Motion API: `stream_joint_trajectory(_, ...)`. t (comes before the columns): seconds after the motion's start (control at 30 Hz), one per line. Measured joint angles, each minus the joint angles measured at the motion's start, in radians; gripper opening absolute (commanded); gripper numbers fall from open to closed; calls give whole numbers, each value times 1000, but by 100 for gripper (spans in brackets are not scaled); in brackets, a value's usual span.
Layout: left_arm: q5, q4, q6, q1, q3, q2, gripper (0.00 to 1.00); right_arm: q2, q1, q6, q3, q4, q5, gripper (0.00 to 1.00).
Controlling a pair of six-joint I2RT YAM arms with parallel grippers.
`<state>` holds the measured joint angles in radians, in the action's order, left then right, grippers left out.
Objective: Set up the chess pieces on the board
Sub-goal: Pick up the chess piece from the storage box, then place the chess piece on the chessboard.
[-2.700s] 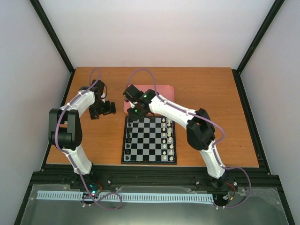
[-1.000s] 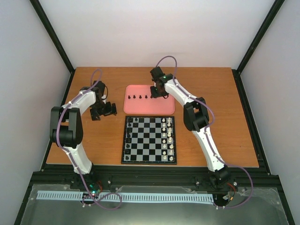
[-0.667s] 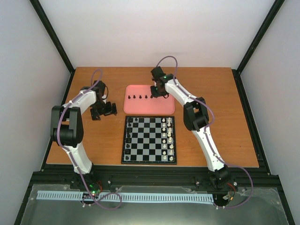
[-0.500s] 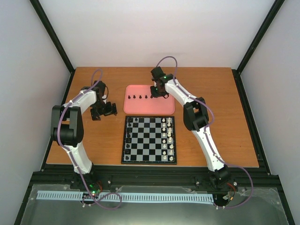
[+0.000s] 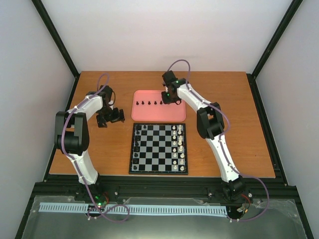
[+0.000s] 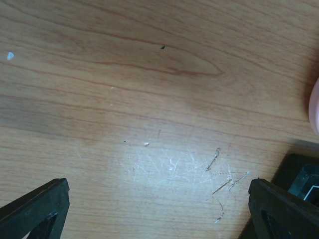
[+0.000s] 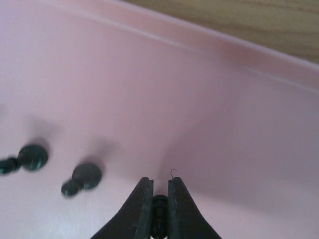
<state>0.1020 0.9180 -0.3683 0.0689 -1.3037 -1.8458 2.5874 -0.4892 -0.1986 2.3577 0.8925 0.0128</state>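
The board [image 5: 159,148] lies at the table's middle, with a few black chess pieces [image 5: 138,128] on its left columns and white ones on its right columns. More black pieces [image 5: 147,103] stand in a row on the pink tray [image 5: 172,113] behind the board. My right gripper [image 5: 167,99] is over the tray at the right end of that row. In the right wrist view it [image 7: 160,180] is shut on a black chess piece [image 7: 159,206], with two more pieces [image 7: 82,178] to its left. My left gripper [image 5: 113,115] is open and empty over bare wood [image 6: 159,214].
The tray's far rim [image 7: 209,50] runs just ahead of the right gripper, with wood beyond it. In the left wrist view the board's dark corner [image 6: 301,169] and the tray's edge [image 6: 315,107] show at the right. Black frame rails bound the table.
The right arm has swung from the board's far-left corner back to the tray and closed on a black piece there, then shifted slightly. The left arm has not moved.
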Motion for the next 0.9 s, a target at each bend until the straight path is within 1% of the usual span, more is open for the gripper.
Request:
stream_joint_trajectory(0.13, 0, 0, 0, 0, -4, -1, 100, -107, -1, 11, -130, -13, -1, 3)
stream_joint_trajectory(0.3, 0, -1, 0, 0, -9, -1, 100, -355, -24, 17, -338, -40, 4, 3)
stream_joint_trajectory(0.4, -1, -1, 0, 0, -9, -1, 100, -511, -81, 14, -467, -78, 9, 3)
stream_joint_trajectory(0.5, -3, 0, 0, 0, -10, -1, 100, -616, -174, -7, -598, -130, 23, 3)
stream_joint_trajectory(0.57, -5, 1, 0, 0, -13, -1, 100, -649, -246, -24, -670, -155, 38, 3)
stream_joint_trajectory(0.73, -6, 1, 0, 0, -22, -1, 100, -648, -386, -60, -793, -196, 64, 3)
stream_joint_trajectory(0.9, -11, 1, 0, 0, -21, 3, 100, -637, -422, -77, -811, -224, 87, 3)
